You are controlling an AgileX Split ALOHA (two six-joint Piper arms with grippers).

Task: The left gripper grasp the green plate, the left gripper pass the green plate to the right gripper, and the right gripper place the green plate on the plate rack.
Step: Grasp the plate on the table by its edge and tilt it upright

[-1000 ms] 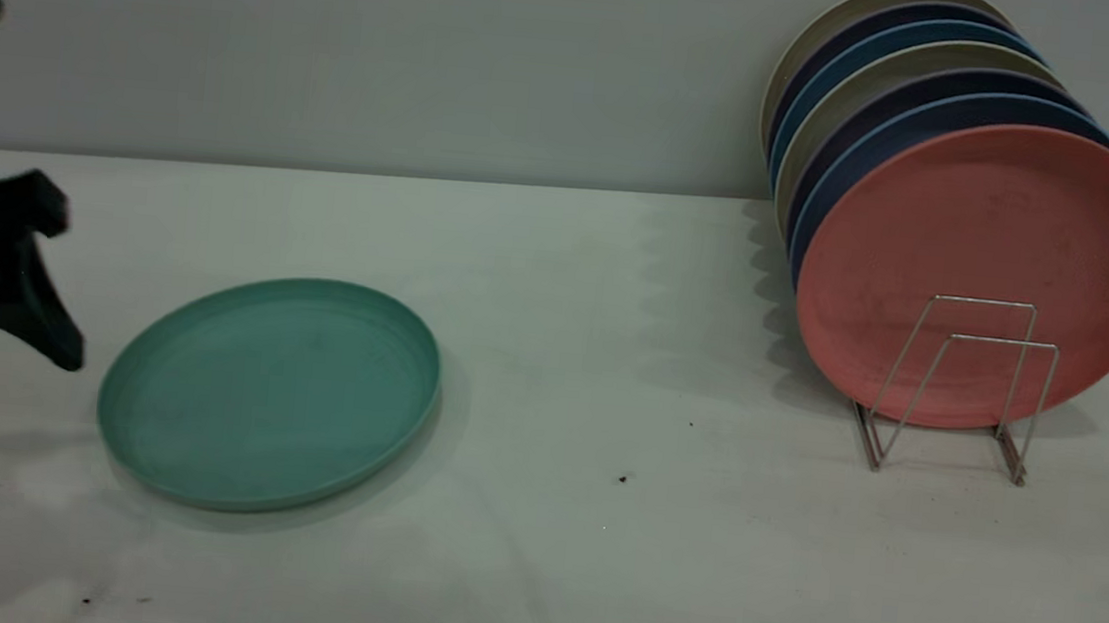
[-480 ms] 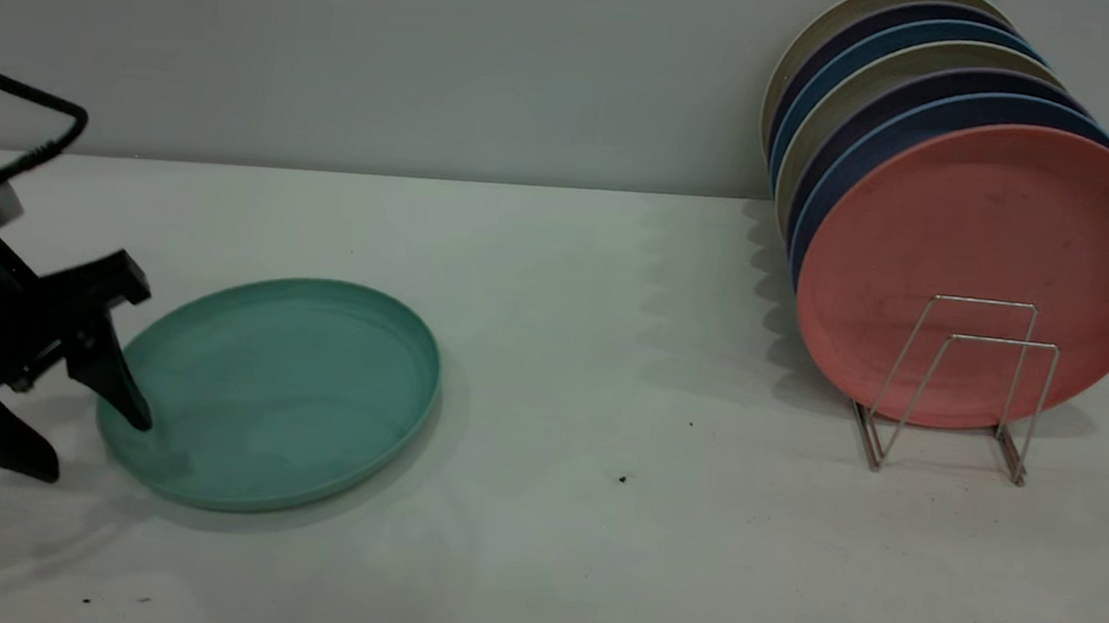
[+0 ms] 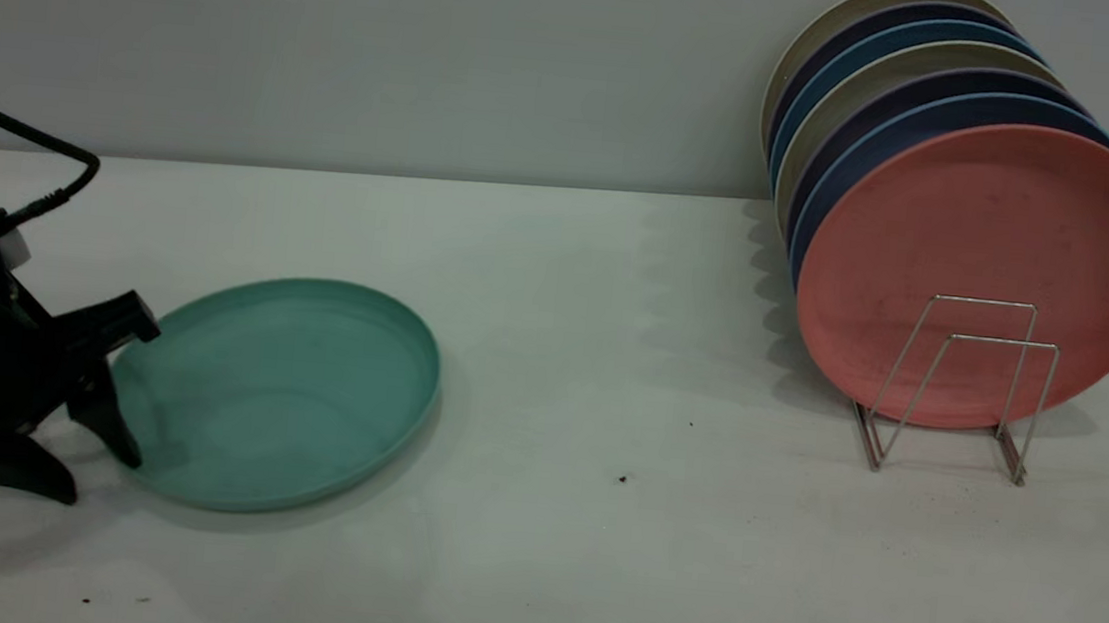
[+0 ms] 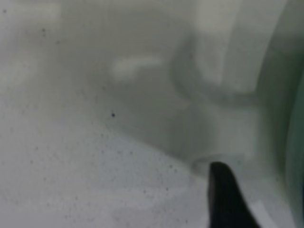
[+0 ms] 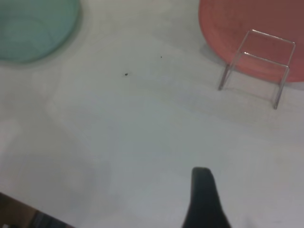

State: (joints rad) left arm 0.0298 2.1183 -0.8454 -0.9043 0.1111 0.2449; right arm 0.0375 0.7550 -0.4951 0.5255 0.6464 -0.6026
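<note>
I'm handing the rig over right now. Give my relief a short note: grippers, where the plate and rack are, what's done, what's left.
Left gripper: open, straddling the near-left rim of the green plate, one finger inside, one on the table outside.
Right gripper: out of the exterior view, one finger shows in its wrist view; holds nothing seen.
Green plate lies flat on the table.
Plate rack: at the right, its front loops free.
Done: the approach.
Left: grasp, handover, racking.
</note>
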